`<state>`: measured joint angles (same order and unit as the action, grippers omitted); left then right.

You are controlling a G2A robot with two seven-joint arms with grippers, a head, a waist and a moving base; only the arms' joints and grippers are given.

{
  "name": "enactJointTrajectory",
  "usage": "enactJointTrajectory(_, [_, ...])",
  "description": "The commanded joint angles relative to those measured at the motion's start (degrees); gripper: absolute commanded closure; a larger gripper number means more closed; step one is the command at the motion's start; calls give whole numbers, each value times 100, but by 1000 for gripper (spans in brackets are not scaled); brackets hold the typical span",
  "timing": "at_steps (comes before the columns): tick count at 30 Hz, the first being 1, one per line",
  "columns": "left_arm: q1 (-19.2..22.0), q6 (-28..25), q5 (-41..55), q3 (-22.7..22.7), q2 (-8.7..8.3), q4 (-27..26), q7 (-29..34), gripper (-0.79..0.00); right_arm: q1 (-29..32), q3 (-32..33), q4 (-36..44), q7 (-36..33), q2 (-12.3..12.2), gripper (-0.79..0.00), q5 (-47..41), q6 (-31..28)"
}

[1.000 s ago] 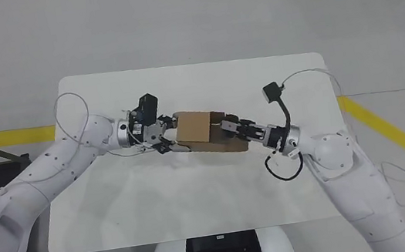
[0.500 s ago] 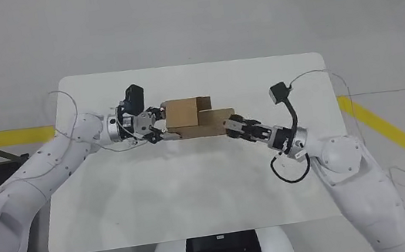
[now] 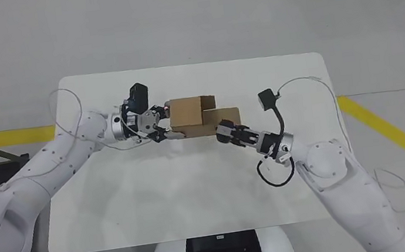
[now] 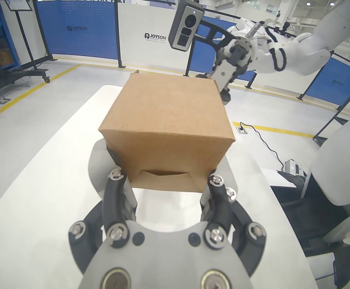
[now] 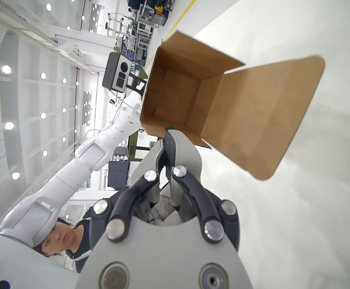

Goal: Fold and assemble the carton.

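Over the white table (image 3: pixel 197 197), just twelve-o'clock of centre, the left gripper (image 3: pixel 163 124) clamps the carton (image 3: pixel 187 112) at its nine-o'clock end, while the right gripper (image 3: pixel 220 130) sits pinched closed at its four-o'clock open rim.

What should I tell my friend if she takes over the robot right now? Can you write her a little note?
Left claw: shut on the carton, gripping its closed end over the table.
Right claw: shut, tip at the rim of the carton's open end; whether it pinches cardboard is unclear.
Done: carton squared up into a box, one end closed with its tab tucked.
Left: the big flap stands open; fold it in and close that end.
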<state>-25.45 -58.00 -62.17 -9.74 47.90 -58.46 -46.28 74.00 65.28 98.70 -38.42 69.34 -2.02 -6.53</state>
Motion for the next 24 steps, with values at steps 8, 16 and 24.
enactJointTrajectory(8, [-145,0,-140,0,-51,-320,0,-166,-265,-230,-257,47,41,0,137,1])
enactJointTrajectory(16, [-152,0,-139,0,-67,-383,0,-163,-377,-329,-354,72,68,0,46,-36])
enactJointTrajectory(24, [-146,0,-82,0,-85,-322,0,-160,-304,183,-276,378,-9,0,202,128])
